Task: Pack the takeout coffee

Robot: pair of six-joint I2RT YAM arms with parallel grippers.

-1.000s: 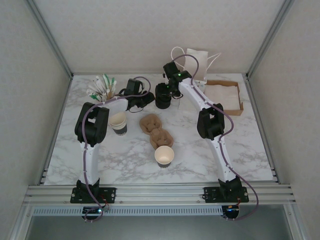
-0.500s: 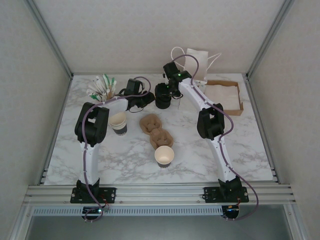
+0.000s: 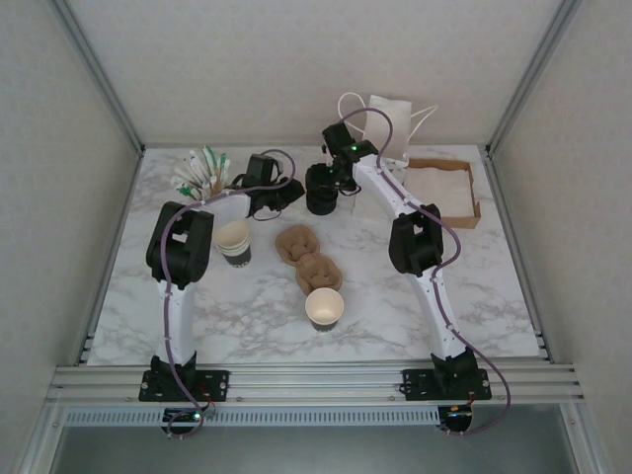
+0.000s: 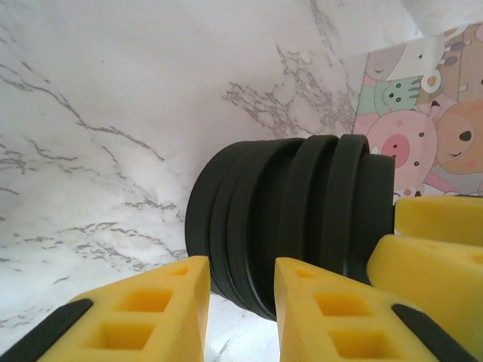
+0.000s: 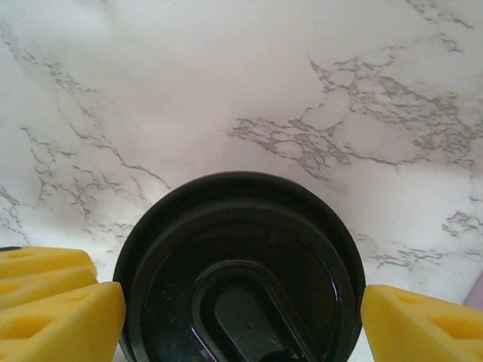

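Note:
The takeout coffee cup [image 3: 325,308], dark outside and cream inside, stands open-topped at the table's front middle. At the back, a stack of black lids [image 3: 320,202] sits between both grippers. My left gripper [image 3: 286,195] comes in from the left side. In the left wrist view its yellow fingers [image 4: 173,302] stand narrowly apart with the rims of the lower lids [image 4: 241,226] between them. My right gripper [image 5: 243,302] hangs over the stack, open wide, one fingertip on each side of the top lid [image 5: 241,249].
A stack of lidless cups [image 3: 234,242] stands left of centre. A brown pulp carrier [image 3: 308,259] lies just behind the single cup. Stir sticks and packets [image 3: 202,173] are at back left. A napkin box [image 3: 446,190] and a paper bag [image 3: 390,117] are at back right.
The left arm has shifted very slightly toward the back; both grippers stay at the lid stack.

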